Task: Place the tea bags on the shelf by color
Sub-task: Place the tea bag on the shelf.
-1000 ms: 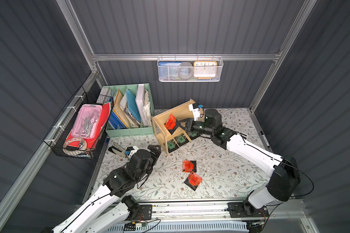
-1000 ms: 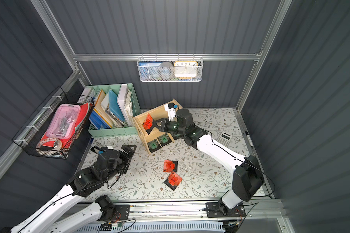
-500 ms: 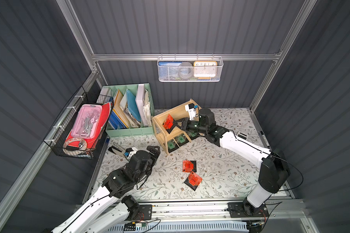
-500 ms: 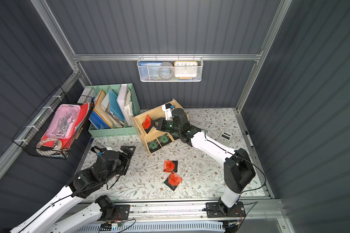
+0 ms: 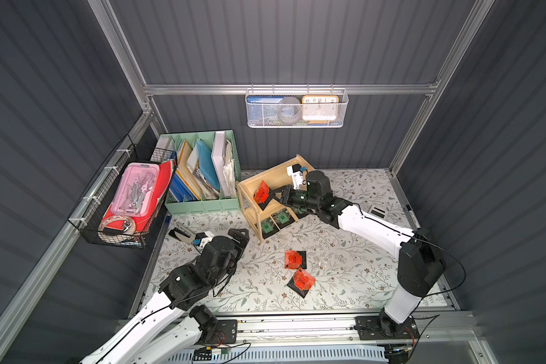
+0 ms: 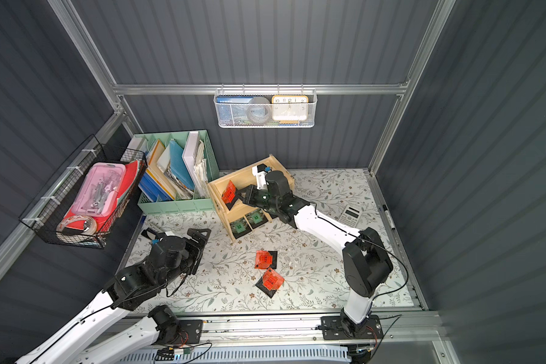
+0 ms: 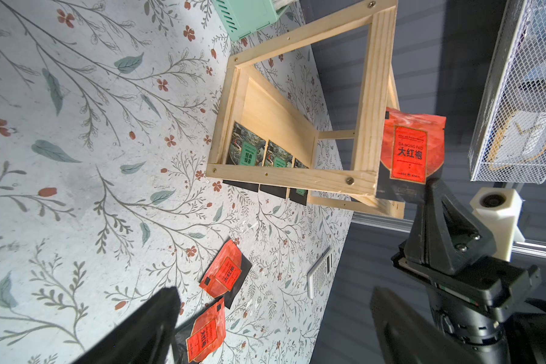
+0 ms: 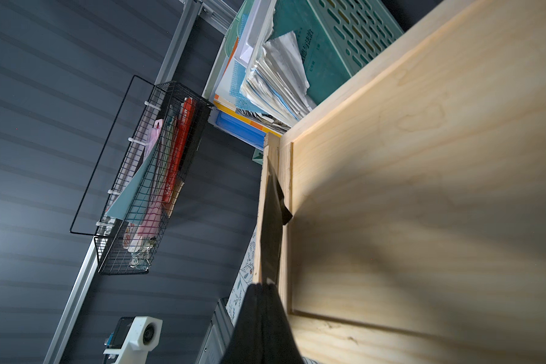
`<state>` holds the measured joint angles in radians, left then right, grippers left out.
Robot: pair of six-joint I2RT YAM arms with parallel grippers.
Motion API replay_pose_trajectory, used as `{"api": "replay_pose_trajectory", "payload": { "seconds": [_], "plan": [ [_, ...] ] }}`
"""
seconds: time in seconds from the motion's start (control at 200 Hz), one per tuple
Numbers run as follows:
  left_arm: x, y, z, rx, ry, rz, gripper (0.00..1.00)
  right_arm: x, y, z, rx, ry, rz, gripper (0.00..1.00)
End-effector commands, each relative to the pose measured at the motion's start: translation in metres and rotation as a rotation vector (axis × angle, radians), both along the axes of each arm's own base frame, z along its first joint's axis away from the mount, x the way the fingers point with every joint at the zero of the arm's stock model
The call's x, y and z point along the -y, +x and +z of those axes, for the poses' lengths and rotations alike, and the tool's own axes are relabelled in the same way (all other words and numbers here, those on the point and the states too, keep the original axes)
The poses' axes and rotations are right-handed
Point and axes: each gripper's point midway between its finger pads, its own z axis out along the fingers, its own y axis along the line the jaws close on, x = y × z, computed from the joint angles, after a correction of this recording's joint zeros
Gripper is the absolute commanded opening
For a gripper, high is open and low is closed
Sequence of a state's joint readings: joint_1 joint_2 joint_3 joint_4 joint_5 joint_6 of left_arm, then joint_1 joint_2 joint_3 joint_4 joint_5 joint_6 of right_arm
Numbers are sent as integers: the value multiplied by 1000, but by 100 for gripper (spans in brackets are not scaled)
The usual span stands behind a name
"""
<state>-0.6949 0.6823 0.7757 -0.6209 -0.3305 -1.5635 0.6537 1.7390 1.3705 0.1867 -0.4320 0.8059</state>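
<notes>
The light wood shelf (image 5: 279, 176) (image 6: 249, 175) stands at the back of the table. My right gripper (image 5: 276, 197) (image 6: 244, 196) (image 7: 435, 189) is shut on an orange-red tea bag (image 5: 261, 193) (image 6: 229, 193) (image 7: 412, 148), holding it upright over the top board's left end. In the right wrist view the shut gripper (image 8: 260, 287) grips the bag (image 8: 271, 227) edge-on by the board's rim. Green tea bags (image 5: 267, 226) (image 7: 246, 151) lie on the lower board. Two orange-red tea bags (image 5: 293, 260) (image 5: 304, 280) lie on the table. My left gripper (image 5: 240, 234) (image 7: 273, 294) is open and holds nothing.
A mint-green file organizer (image 5: 202, 201) stands left of the shelf. A black wire basket (image 5: 123, 201) hangs on the left wall, a white mesh basket (image 5: 297, 110) on the back wall. A calculator (image 6: 349, 216) and a pen (image 5: 412, 214) lie at the right.
My right arm has pushed slightly left toward the shelf with the tea bag in it, and its elbow has swung inward. The left arm has not moved.
</notes>
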Motion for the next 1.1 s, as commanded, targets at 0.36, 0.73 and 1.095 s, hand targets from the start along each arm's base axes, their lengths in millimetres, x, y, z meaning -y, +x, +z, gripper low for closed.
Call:
{"api": "replay_pose_trajectory", "payload": {
  "seconds": [0.36,0.73,1.095],
  "plan": [
    [-11,-5,-11,-24,30,31,100,-1,4,-18,-61,-14,-57,0],
    [-11,-7,-12,-29,22,31,100,9,1,-38,-117,-58,-95,0],
    [-11,-7,-14,-31,21,32,100,3,3,-37,-132,-37,-97,0]
  ]
}}
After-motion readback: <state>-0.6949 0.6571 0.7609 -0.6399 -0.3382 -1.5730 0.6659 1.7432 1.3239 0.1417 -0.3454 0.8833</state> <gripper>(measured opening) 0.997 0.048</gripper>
